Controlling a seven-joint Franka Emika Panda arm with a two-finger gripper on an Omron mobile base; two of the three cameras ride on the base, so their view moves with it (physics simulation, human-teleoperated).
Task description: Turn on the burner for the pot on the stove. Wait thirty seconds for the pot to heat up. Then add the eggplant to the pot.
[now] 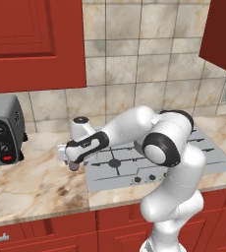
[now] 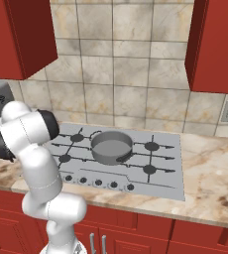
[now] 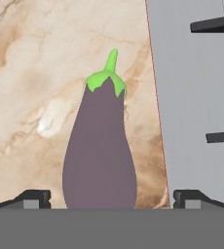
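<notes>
The eggplant (image 3: 100, 151) lay between my fingertips (image 3: 33, 198), touching neither. My pincer (image 3: 109, 199) stood wide, holding nothing.

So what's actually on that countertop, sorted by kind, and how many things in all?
Cookware: 1, the pot
Vegetables: 1, the eggplant
Appliances: 2, the stove and the toaster oven
Total: 4
</notes>
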